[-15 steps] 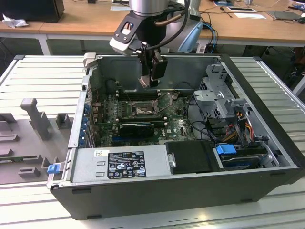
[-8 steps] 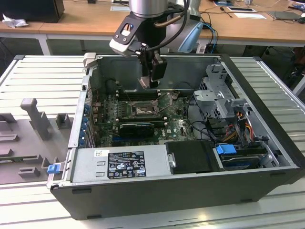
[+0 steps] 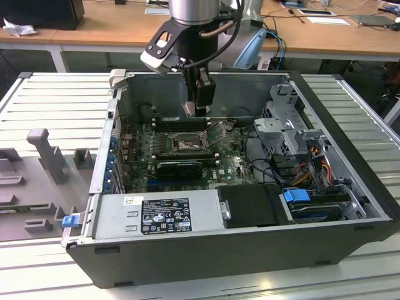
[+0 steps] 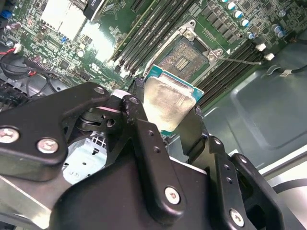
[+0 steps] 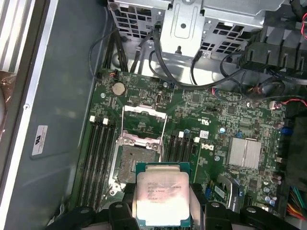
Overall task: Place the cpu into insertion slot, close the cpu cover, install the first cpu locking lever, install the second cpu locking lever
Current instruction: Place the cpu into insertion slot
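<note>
A slatted grey metal table point(image 3: 56, 94) carries an open computer case point(image 3: 187, 250), with desks point(image 3: 94, 34) along the top of the exterior view. At upper centre of that view the gripper point(image 3: 196, 111) hangs over the motherboard point(image 3: 231, 165), its fingers point(image 4: 144, 134) pinching the cpu point(image 5: 160, 196) by two opposite edges. The cpu is in the air, just above the bare insertion slot point(image 5: 130, 163), whose cpu cover point(image 5: 144, 109) stands swung open

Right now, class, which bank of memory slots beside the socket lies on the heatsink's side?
The heatsink-side bank, between the insertion slot and the silver heatsink; the wall-side bank runs beside the grey case wall.
</note>
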Robot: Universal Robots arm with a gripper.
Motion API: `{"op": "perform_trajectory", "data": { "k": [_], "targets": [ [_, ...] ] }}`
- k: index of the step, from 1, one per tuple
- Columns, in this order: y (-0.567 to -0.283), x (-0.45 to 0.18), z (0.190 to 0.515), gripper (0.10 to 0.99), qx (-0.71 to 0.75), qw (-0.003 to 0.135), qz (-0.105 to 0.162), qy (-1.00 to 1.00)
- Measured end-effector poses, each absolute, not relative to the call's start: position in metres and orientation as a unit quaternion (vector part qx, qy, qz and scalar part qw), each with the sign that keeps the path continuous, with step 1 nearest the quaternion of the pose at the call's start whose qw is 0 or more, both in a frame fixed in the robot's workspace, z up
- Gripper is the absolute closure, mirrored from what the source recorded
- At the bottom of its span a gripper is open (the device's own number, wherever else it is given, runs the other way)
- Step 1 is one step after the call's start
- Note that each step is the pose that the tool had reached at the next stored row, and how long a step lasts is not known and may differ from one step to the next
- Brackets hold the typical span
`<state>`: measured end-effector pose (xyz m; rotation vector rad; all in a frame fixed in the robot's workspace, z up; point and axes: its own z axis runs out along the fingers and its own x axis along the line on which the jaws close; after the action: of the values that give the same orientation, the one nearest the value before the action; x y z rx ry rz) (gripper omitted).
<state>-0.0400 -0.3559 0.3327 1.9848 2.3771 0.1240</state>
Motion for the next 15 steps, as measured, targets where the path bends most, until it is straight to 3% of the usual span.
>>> {"op": "perform_trajectory", "data": {
  "k": [15],
  "targets": [
    [-0.3559, -0.0400, 0.3266, 0.557, 0.642, 0.021, 0.040, 0.765]
  ]
}}
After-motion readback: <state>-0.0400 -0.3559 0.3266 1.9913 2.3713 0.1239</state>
